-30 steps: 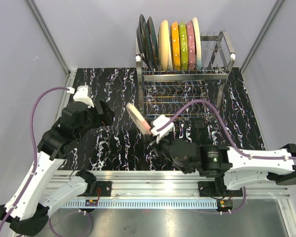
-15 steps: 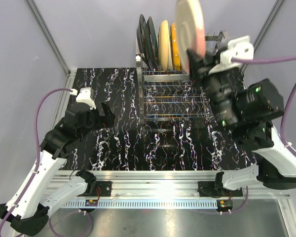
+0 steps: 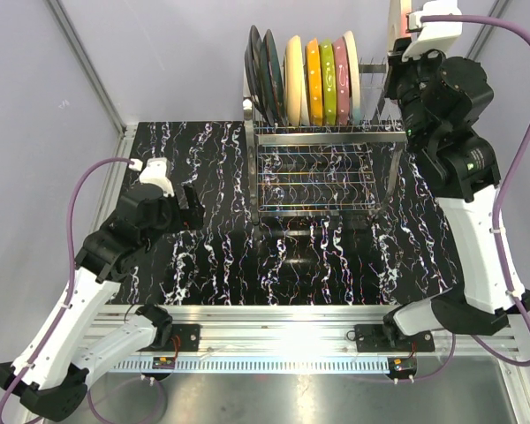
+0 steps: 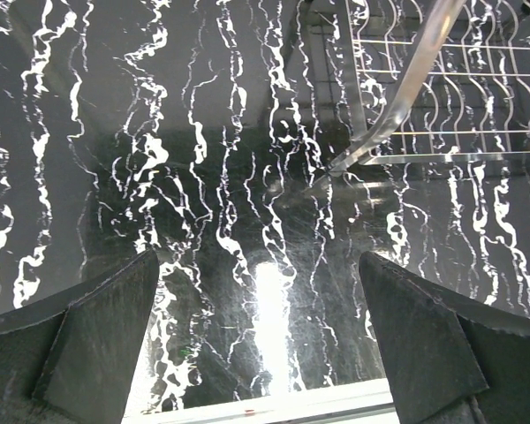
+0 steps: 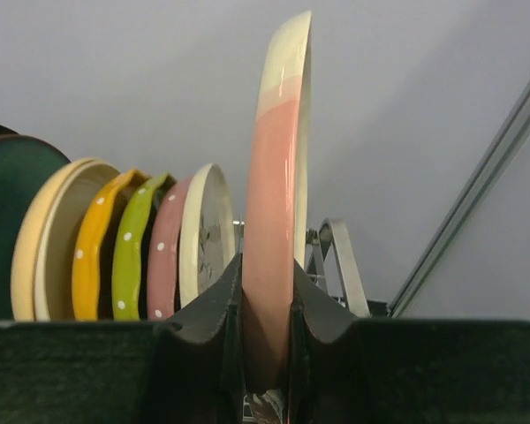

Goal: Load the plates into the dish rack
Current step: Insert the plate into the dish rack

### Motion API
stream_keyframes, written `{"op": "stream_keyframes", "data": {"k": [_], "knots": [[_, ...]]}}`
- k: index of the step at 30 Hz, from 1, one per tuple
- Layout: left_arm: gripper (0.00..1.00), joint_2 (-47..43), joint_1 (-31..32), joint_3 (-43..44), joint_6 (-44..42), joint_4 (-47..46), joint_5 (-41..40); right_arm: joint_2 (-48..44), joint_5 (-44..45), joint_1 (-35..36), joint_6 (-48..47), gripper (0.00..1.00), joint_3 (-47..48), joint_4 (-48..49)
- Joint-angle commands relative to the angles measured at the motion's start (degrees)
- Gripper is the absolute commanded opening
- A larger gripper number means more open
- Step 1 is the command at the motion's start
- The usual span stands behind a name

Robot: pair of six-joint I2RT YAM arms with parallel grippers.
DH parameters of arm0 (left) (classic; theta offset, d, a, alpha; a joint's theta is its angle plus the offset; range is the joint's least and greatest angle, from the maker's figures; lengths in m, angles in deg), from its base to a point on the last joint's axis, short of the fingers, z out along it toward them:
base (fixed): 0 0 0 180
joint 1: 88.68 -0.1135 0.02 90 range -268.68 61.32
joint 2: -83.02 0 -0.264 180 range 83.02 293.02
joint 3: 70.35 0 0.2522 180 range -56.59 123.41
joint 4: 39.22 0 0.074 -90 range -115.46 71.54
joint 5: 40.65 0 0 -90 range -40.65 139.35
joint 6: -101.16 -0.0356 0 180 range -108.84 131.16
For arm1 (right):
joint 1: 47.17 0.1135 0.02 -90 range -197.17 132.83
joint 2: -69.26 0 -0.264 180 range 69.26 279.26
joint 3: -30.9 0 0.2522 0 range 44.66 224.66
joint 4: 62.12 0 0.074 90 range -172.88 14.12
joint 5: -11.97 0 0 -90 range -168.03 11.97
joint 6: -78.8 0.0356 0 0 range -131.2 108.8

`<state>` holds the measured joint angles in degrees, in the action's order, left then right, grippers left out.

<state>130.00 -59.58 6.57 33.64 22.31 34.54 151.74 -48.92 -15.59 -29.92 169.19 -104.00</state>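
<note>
Black marbled table, walled in grey, carries the dish rack at its far side. Several plates are stood on edge in the rack's left slots. A pink-and-cream plate is held upright above the rack's free right end, clamped narrowly at its lower rim by the right gripper. The left gripper is spread wide and empty over the table, near left. Risk, as judged: under a rim-only grip the plate may pivot or slip, and if lowered misaligned it may strike a tine or the neighbouring plate.
</note>
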Motion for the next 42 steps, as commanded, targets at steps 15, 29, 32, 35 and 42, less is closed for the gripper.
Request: {"op": "stream_keyframes", "data": {"k": [15, 29, 32, 35, 42], "knots": [[0.99, -2.3, -0.3, -7.4, -6.7, -6.4, -5.4, 0.5, -34.3, -20.9, 16.9, 0.00, -2.7, 5.2], [0.99, -1.4, -0.2, -6.2, -6.4, -5.3, -6.1, 5.3, -37.0, -21.5, 17.2, 0.00, -1.4, 6.0], [0.99, -1.5, -0.3, -5.7, -6.4, -5.1, -6.2, 7.2, -35.6, -21.5, 15.0, 0.00, 2.7, 3.4], [0.99, -1.4, -0.3, -5.5, -6.3, -5.1, -6.2, 8.2, -34.9, -21.5, 14.2, 0.00, 4.5, 2.8], [0.99, -0.6, -0.3, -5.0, -6.0, -5.1, -5.6, 8.8, -34.7, -21.5, 14.0, 0.00, 8.8, 1.2]]}}
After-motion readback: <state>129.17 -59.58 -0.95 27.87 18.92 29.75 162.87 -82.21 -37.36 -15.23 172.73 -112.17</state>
